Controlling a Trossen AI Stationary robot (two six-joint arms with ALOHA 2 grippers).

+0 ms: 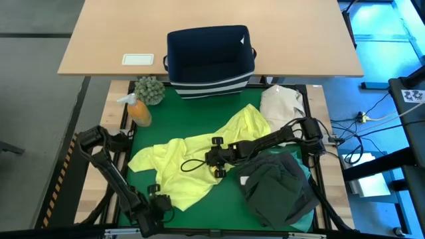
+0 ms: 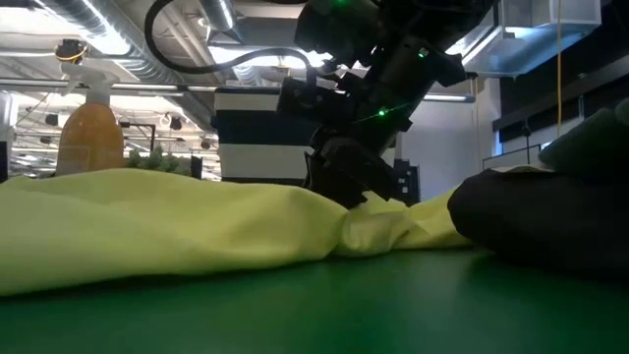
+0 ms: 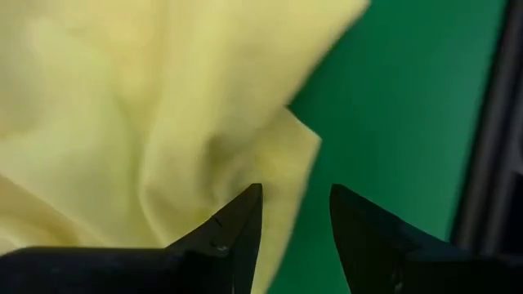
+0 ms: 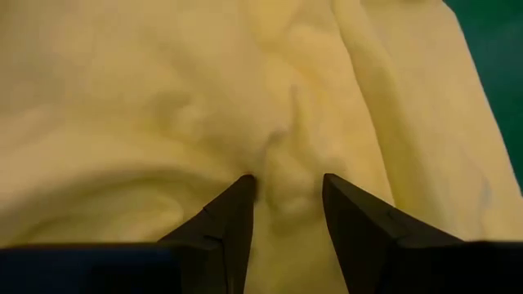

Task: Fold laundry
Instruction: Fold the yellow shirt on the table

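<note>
A green mat (image 1: 199, 126) covered the work table, and the yellow shirt (image 1: 192, 162) lay rumpled across its middle, the landmark for everything else. The navy bin (image 1: 210, 60) stood beyond the shirt, a spray bottle (image 1: 137, 109) off its far left corner, and a pile of dark clothes (image 1: 279, 189) sat just beside its right edge. The right gripper (image 4: 286, 204) pressed down on the shirt's middle, its fingers partly apart with no yellow cloth pinched between them. The left gripper (image 3: 294, 220) sat at the shirt's near left hem, fingers narrowly apart around the cloth edge, though whether it truly gripped could not be told. To do this step well, both grippers should probably take only one layer and draw the shirt flat before any fold. The overhead view alone showed the whole layout; the wrist views alone showed the finger gaps.
</note>
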